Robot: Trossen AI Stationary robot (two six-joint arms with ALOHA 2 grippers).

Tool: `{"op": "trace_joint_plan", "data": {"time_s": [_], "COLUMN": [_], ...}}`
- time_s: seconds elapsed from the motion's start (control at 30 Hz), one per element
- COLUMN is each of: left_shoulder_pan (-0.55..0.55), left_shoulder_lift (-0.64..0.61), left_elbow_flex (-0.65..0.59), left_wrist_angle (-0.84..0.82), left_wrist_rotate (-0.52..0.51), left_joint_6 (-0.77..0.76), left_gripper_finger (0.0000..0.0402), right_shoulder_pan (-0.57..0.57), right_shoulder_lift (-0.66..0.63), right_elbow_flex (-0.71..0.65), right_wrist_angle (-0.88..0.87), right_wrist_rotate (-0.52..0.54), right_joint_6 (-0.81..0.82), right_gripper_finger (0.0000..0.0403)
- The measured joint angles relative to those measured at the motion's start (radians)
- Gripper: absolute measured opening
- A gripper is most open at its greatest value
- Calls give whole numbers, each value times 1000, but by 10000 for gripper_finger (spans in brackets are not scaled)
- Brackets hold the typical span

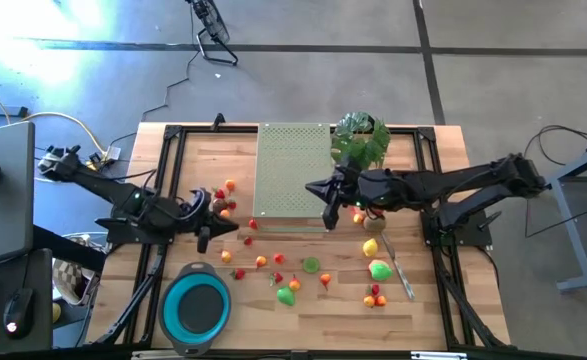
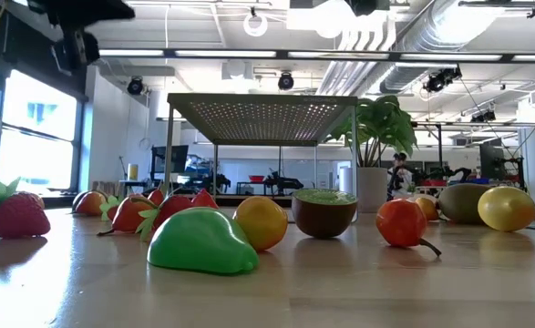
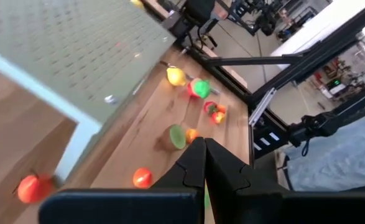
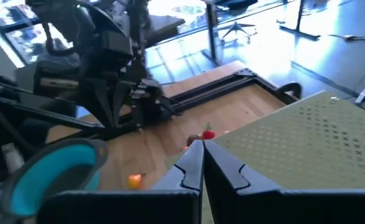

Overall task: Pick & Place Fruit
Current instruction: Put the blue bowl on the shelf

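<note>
Going left to right: your left gripper [image 1: 204, 240] has its fingers pressed together with nothing between them, hanging above the wood with a small cluster of red and orange fruit [image 1: 225, 199] just beyond its tip. The blue bowl [image 1: 195, 306] sits near it on the table's near side, wide and soft-rimmed, probably the drop target, hence parked within easy reach of that arm. Most fruit lies loose between the two tools: glossy moulded plastic, rounded, so expect it to roll if nudged; the green pear [image 2: 201, 242] is smooth and lumpy, the strawberry [image 2: 14, 213] dimpled with a leafy cap. The pale perforated platform [image 1: 293, 170] stands on thin legs just behind your right gripper [image 1: 329, 222], which is also clamped shut and empty, tip hanging over the platform's right edge. Further right of it: a yellow fruit [image 1: 370, 247], a slim metal knife [image 1: 401, 275] and a leafy plant [image 1: 361, 140]. Nothing is bowled yet, I'd say; both tools must open before any pick.
</note>
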Motion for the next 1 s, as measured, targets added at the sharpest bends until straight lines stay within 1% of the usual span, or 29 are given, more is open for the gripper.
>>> {"op": "trace_joint_plan", "data": {"time_s": [0.1, 0.2, 0.3, 0.43, 0.53, 0.67, 0.83, 1.0], "left_shoulder_pan": [-52, -93, -123, -168, -204, -244, -281, -322], "left_shoulder_lift": [64, 138, 216, 317, 389, 477, 562, 630], "left_elbow_flex": [86, 173, 259, 364, 432, 508, 575, 625], "left_wrist_angle": [-72, -179, -325, -510, -624, -708, -714, -711], "left_wrist_rotate": [-58, -95, -109, -103, -68, -3, 74, 121], "left_joint_6": [-6, -72, -179, -358, -486, -608, -726, -849], "left_gripper_finger": [0, 0, 0, 0, 0, 0, 0, 0], "right_shoulder_pan": [0, 0, 0, 0, 0, 0, 0, 0], "right_shoulder_lift": [0, 1, 0, -11, -28, -36, -56, -54], "right_elbow_flex": [0, 0, 0, 0, 0, 0, 0, 0], "right_wrist_angle": [-1, -2, -2, -7, -35, -55, -67, -82], "right_wrist_rotate": [-25, -30, -37, -77, -77, -77, -73, -77], "right_joint_6": [0, -9, -30, -53, -60, -62, -88, -90], "right_gripper_finger": [4, 4, 3, 4, 3, 4, 3, 4]}}
